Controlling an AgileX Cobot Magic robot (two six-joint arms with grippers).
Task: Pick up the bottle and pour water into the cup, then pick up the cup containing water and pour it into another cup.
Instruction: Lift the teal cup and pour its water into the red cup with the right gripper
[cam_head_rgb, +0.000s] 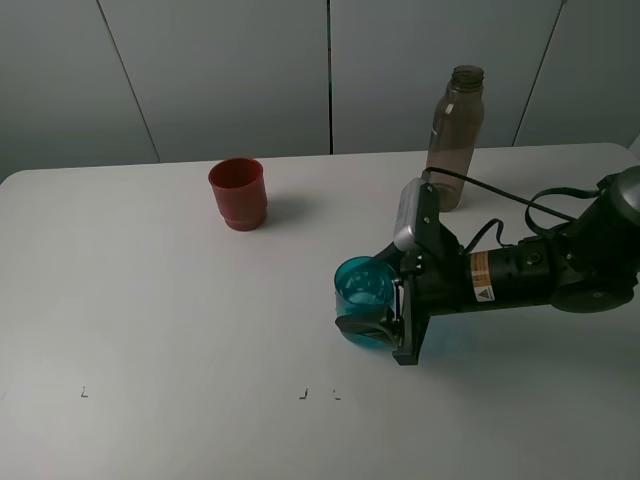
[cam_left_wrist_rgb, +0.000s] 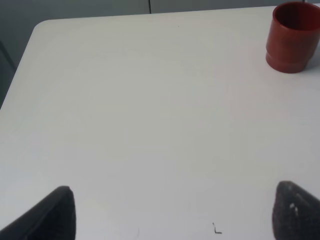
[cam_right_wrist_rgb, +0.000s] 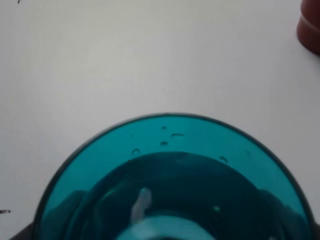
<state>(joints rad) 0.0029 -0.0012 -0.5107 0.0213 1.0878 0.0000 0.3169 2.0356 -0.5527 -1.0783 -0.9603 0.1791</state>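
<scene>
The cup (cam_head_rgb: 358, 285), a translucent teal tumbler, stands right of the table's middle, and my right gripper (cam_head_rgb: 372, 298) is shut on its sides, reaching in from the right. The right wrist view looks down into the cup (cam_right_wrist_rgb: 170, 165), where water shows, with droplets on the inner wall. The bottle (cam_head_rgb: 455, 135), smoky grey-brown and uncapped, stands upright at the back right, behind the right arm. Another cup (cam_head_rgb: 237, 193), opaque red, stands at the back left of centre, apart from both grippers. My left gripper (cam_left_wrist_rgb: 175, 215) is open over bare table, the red cup (cam_left_wrist_rgb: 292, 37) far ahead of it.
The white table (cam_head_rgb: 150, 320) ends against a grey wall at the back. A black cable (cam_head_rgb: 500, 195) loops from the right arm close to the bottle's base. Small pen marks (cam_head_rgb: 303, 395) lie near the front edge.
</scene>
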